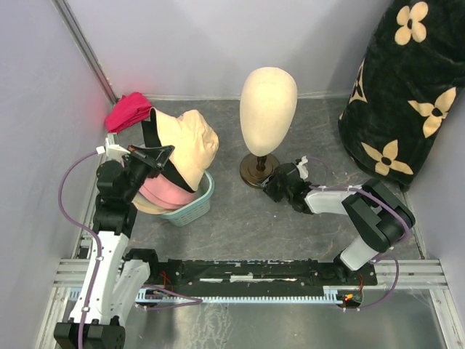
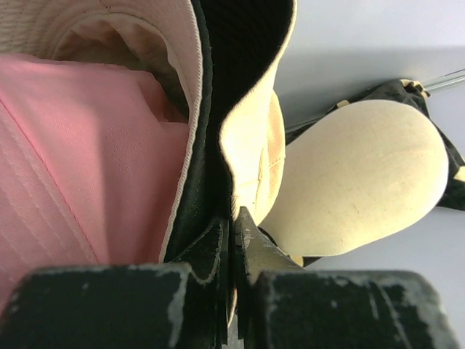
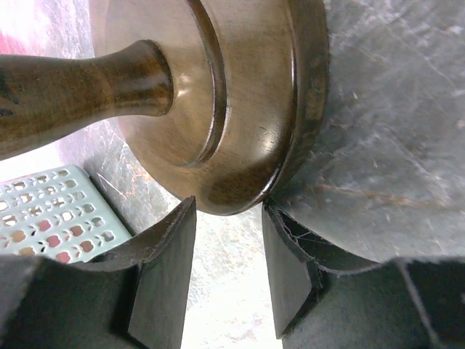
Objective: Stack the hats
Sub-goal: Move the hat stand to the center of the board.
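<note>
Left claw (image 1: 155,157) is clamped shut on the brim of the beige hat (image 1: 190,142), with black fabric (image 2: 247,51) pinched in beside it. That hat hangs tilted over the pink hat (image 1: 161,193), which sits in the basket (image 1: 197,206) at 9 o'clock on the table (image 1: 290,240). The basket stands near the left wall (image 1: 43,109). A red cloth (image 1: 129,111) lies at 10 o'clock, just beside the beige hat's far edge. Right claw (image 3: 229,243) lies low with jaws apart. The wooden base (image 3: 218,109) has its 4 o'clock rim at the mouth of the gap between the fingers (image 3: 167,262). The head (image 1: 267,109) rises at 12 o'clock. Bare table runs between basket and base. A flowered bundle (image 1: 407,94) crowds 2 o'clock.
</note>
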You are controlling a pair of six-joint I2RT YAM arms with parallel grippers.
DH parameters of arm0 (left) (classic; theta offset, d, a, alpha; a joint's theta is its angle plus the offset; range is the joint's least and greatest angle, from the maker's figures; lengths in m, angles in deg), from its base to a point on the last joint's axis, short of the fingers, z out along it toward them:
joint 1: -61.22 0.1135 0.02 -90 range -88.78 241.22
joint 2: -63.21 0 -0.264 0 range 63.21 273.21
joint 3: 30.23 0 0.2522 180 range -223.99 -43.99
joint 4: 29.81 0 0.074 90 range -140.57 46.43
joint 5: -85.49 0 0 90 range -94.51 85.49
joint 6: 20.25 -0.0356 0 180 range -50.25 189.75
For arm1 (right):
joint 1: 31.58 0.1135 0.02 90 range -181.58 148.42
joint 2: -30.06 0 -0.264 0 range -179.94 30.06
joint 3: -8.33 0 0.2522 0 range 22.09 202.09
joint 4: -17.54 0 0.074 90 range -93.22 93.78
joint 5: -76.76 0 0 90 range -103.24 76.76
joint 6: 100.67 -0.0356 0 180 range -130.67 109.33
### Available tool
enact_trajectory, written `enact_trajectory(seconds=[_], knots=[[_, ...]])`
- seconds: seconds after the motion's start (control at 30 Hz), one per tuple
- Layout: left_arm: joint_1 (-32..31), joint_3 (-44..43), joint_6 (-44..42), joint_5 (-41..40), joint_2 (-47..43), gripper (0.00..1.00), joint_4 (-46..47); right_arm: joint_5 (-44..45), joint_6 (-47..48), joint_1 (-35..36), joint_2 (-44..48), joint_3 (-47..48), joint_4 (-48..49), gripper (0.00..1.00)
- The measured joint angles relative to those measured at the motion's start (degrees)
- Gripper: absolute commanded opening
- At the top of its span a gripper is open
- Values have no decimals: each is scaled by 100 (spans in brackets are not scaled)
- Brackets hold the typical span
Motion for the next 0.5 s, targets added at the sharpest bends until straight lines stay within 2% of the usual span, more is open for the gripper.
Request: enact_trajectory(seconds=[0.5], knots=[[0, 0, 0, 31, 79, 3, 107, 76, 35, -319, -850, 846, 188, 50]])
